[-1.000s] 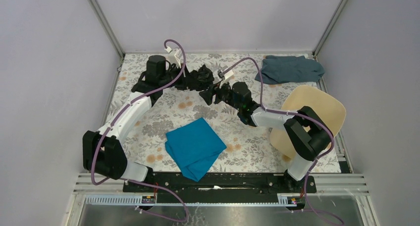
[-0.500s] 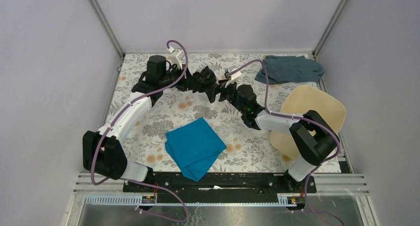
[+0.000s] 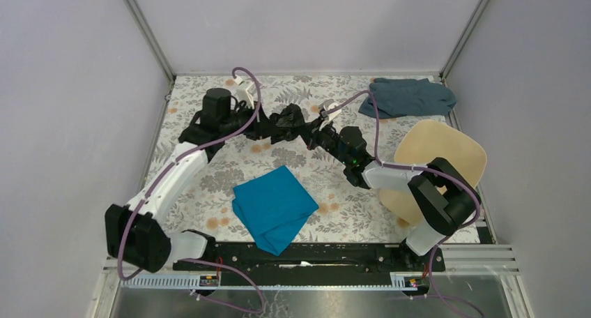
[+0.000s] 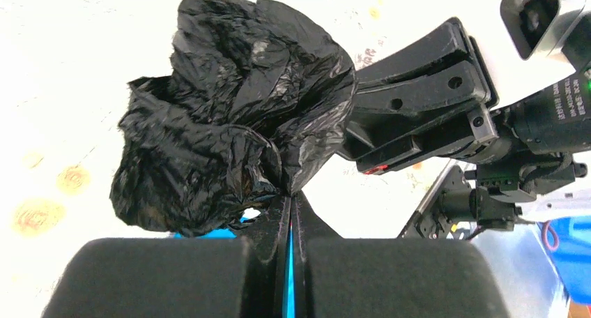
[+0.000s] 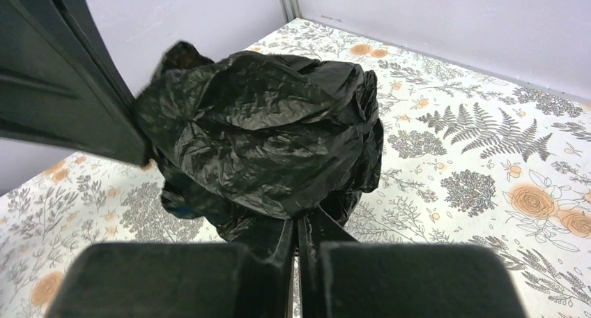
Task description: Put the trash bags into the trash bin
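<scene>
Gripping the black trash bag [image 3: 287,117] from opposite sides, both arms meet over the far half of the floral table [image 3: 209,171], at roughly 12 o'clock from the table centre in the top view. The left gripper [image 4: 291,199] is clenched, its jaws pressed flat together on a pinched fold at the lower edge of the bag; the left wrist view shows the crumpled film bunched directly above the fingertips. The right gripper [image 5: 300,224] is likewise clamped on the bag, its jaws closed on a gathered tail of film at the underside of the bundle. In the left wrist view the right gripper's body sits at 3 o'clock of the bag, touching the film. The bag is wadded into a compact, shiny, creased ball between the two tools. Its underside does not touch the table. The cream-beige trash bin [image 3: 453,144] is at 3 to 4 o'clock on the table, near the right edge, partly covered by the right arm's upper links; the bag is outside it and well apart from it. A bright blue cloth [image 3: 274,206] lies folded at 6 o'clock, near the arm bases. A grey-blue cloth [image 3: 408,97] lies crumpled at about 1 o'clock, near the far right corner.
</scene>
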Robot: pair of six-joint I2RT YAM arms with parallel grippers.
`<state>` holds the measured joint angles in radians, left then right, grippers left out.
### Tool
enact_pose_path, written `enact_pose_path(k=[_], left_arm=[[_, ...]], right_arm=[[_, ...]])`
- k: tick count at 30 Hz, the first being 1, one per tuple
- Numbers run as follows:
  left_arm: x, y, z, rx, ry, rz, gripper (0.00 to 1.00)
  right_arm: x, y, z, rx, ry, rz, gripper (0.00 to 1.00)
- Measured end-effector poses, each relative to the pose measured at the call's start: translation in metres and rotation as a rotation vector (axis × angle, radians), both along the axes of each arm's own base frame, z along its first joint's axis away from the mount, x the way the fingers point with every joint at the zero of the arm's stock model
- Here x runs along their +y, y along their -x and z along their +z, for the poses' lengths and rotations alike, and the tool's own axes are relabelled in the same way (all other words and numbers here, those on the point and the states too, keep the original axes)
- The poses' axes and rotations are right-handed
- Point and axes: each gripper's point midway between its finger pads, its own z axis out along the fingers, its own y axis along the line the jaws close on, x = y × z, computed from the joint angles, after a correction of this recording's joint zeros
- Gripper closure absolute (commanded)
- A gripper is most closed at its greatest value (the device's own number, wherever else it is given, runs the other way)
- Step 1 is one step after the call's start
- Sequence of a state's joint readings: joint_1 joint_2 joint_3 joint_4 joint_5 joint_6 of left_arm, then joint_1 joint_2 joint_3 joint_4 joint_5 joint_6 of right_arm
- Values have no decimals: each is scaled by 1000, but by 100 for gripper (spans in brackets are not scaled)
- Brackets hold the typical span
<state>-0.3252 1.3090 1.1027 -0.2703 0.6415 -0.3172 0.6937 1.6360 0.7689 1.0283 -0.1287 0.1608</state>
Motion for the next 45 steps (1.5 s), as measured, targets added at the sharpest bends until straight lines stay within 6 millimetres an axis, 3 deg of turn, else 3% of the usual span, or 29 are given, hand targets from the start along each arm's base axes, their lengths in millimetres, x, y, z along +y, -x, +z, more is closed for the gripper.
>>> enact_pose_path(k=[6, 9, 13, 17, 18, 22, 25, 27, 29, 32, 40, 45], left_arm=[[35, 6, 32, -49, -11, 200, 100], [58, 6, 51, -84, -24, 325, 66], [81, 8, 76, -142, -11, 447, 37], [79, 15, 81, -139, 25, 441, 3], [76, 17, 76, -125, 31, 424, 1], [65, 25, 34, -16, 36, 375, 2], [65, 31, 0, 76, 14, 395, 14], [70, 31, -13, 111, 4, 435, 16], [74, 31, -21, 117, -1, 467, 4], [75, 31, -23, 110, 16, 482, 1], [46, 10, -32, 106, -44, 429, 1], [68, -23, -44, 108, -105, 540, 16]], right_arm=[[-2, 12, 9, -49, 38, 50, 100], [-2, 18, 16, -69, 44, 97, 100], [-13, 12, 8, -32, 60, 113, 100], [-15, 6, 1, 50, 36, 114, 100], [-14, 4, 1, 74, 23, 115, 100], [-8, 3, 9, 135, -37, 145, 100], [-7, 5, 12, 168, -70, 169, 100], [-9, 4, 14, 180, -88, 179, 100], [-11, 3, 17, 178, -104, 183, 100], [-13, 3, 20, 172, -114, 195, 100], [-11, 10, 22, 166, -125, 235, 100], [-11, 15, 22, 157, -132, 260, 100]])
